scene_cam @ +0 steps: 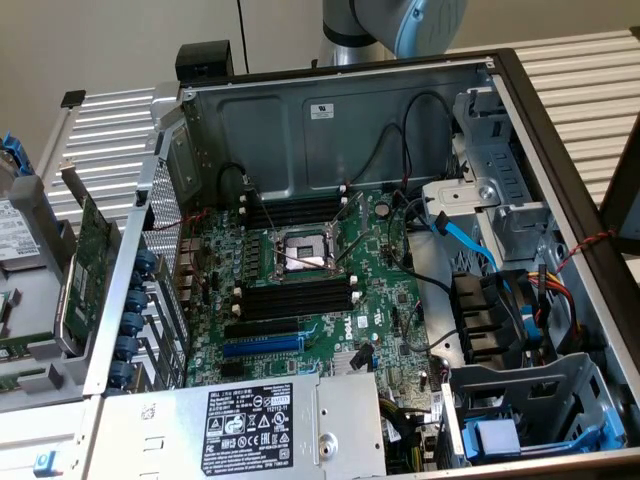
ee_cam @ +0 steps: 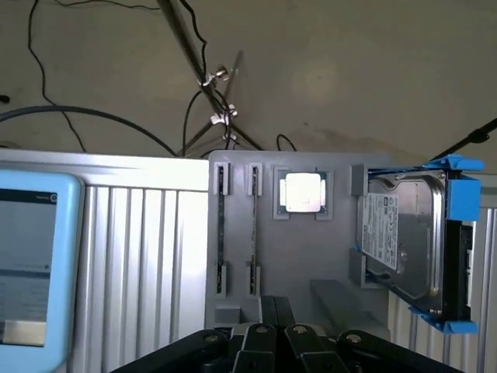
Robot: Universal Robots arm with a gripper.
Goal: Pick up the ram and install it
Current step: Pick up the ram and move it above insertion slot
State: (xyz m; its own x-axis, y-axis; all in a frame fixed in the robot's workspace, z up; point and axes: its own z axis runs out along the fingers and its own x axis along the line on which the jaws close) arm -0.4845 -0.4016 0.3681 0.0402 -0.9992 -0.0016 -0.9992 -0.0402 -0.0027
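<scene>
Gripper (ee_cam: 276, 311) closed on nothing; the ram (ee_cam: 255, 233) stands on edge in the grey holder tray (ee_cam: 311, 256) just ahead of it, long axis running straight away from the gripper, twin stick (ee_cam: 222, 233) alongside, nearer the tray's edge.

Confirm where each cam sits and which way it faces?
Exterior view: high, off-robot, looking down into the open computer case; the arm shows behind it.
Wrist view: on the wrist, facing the grey parts holder with the ram and hard drive; the shut gripper shows.
Shared: the ribbed table, seen in both.
</scene>
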